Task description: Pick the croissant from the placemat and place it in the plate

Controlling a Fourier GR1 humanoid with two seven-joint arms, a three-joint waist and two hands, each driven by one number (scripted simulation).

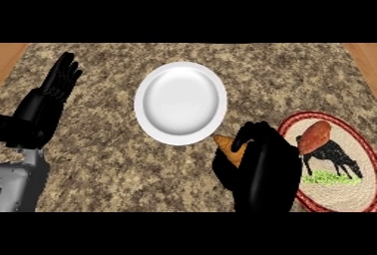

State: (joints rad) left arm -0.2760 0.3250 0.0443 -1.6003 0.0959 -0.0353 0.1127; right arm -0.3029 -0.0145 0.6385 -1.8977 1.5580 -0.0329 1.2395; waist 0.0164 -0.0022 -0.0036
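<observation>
The golden-brown pastry croissant [227, 148] is carried, clasped in the black right hand [258, 162], just beside the round white plate [146, 117] (left hand [52, 92] rested, fingers straight), to be lowered onto it next.

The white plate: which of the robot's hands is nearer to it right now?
Right. The right hand, curled round the croissant, sits just off the white plate's lower right rim. The left hand rests open, fingers up, well off to the plate's left.

The plate [180, 103] sits mid-counter [103, 154]; the placemat [346, 184] lies to its right and nearer, the croissant [229, 149] between them.
</observation>
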